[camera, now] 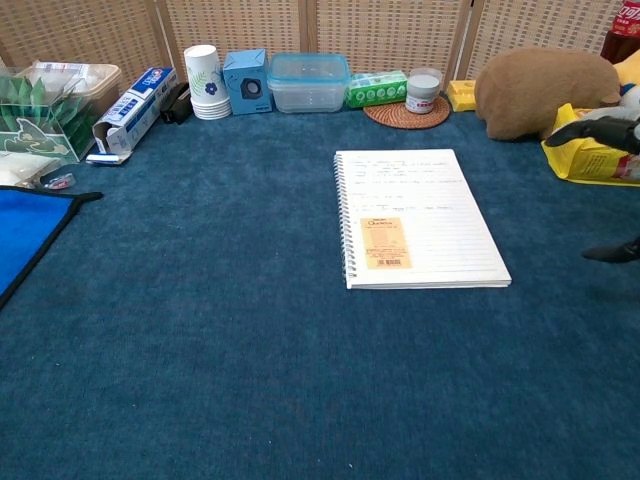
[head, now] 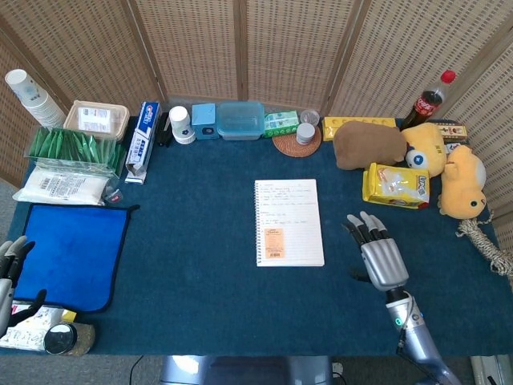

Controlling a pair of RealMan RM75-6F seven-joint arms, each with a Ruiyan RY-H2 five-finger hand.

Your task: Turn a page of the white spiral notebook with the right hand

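The white spiral notebook [head: 288,221] [camera: 420,217] lies flat on the blue table cover, spiral on its left, with an orange sticker on the open page. My right hand [head: 377,250] hovers to the right of the notebook, fingers spread and pointing away from me, holding nothing; a gap of table separates it from the page edge. In the chest view only its dark fingertips [camera: 598,128] show at the right edge. My left hand [head: 10,269] sits at the far left edge beside the blue cloth, fingers apart, empty.
A yellow snack bag [head: 396,184], a brown plush [head: 369,144] and yellow plush toys [head: 461,180] crowd the right side behind my right hand. A blue cloth [head: 70,250] lies at the left. Boxes, cups and a clear container [head: 240,119] line the back edge.
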